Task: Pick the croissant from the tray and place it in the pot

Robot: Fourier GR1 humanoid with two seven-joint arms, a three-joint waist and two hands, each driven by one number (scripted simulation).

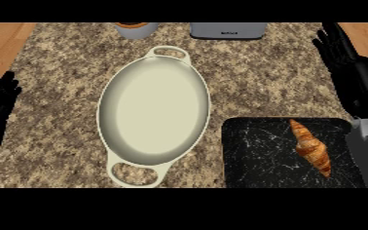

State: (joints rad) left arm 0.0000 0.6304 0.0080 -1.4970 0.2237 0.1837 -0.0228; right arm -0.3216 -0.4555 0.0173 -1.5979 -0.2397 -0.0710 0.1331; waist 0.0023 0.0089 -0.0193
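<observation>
A golden-brown croissant [311,146] lies on the right part of a black marbled tray [262,151] at the lower right of the counter. To the tray's left stands a cream oval pot [153,109] with a handle at each end; nothing is inside it. My right hand [343,61] is at the right edge, fingers straight and pointing up, above and apart from the tray. My left hand [7,95] shows only partly at the left edge, fingers relaxed, far from the pot.
A grey appliance [228,30] sits at the counter's back edge. A grey cup with an orange top [137,29] stands left of it. Wooden floor shows beyond both sides of the granite counter.
</observation>
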